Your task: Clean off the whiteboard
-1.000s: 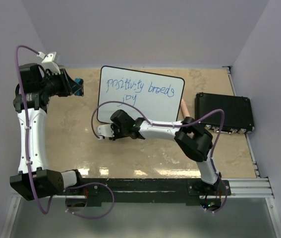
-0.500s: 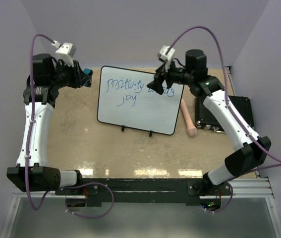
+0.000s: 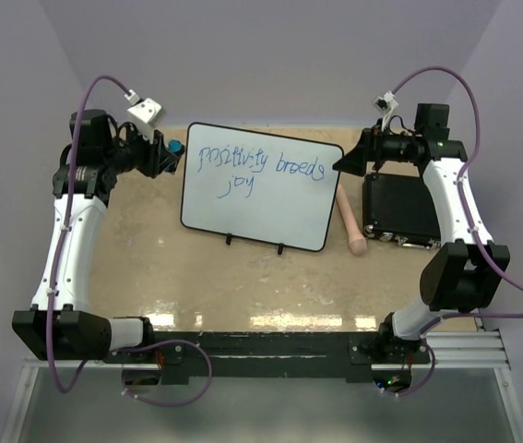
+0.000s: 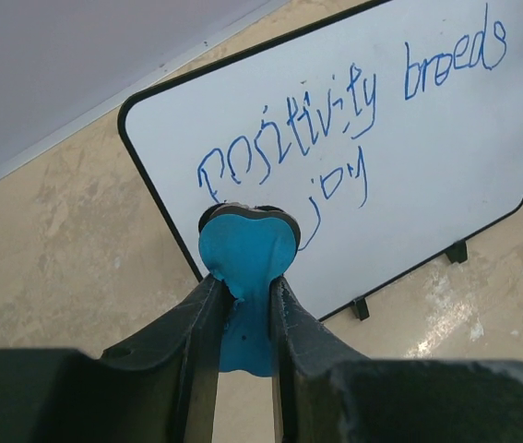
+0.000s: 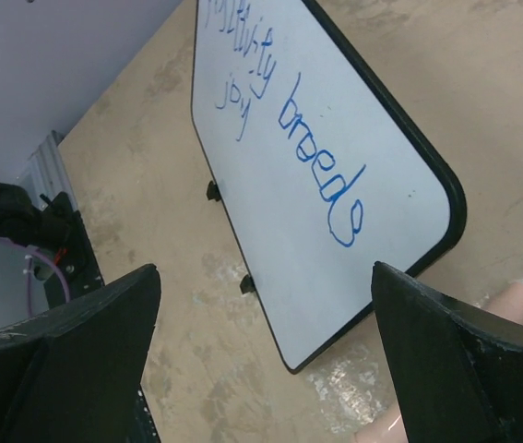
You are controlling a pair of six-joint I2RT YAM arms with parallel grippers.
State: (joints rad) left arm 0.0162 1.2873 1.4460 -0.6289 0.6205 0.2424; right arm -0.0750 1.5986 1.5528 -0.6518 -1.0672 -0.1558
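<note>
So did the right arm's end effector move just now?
Yes. The right end effector swung right, off the writing on the whiteboard, and now hangs by its top right corner, near the black box.

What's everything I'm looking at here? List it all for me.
whiteboard: one, white with black rim, on small black feet, mid-table
writing: blue, "positivity breeds joy", on the whiteboard
box: one, black, right of the whiteboard
stick: one, pale pink, lying between whiteboard and box
pad: one, blue, in the left hand
table: one, beige
cables: two, purple, along the arms
left hand: black, shut on the pad, near the whiteboard's upper-left corner
right hand: black, open, near its upper-right corner
</note>
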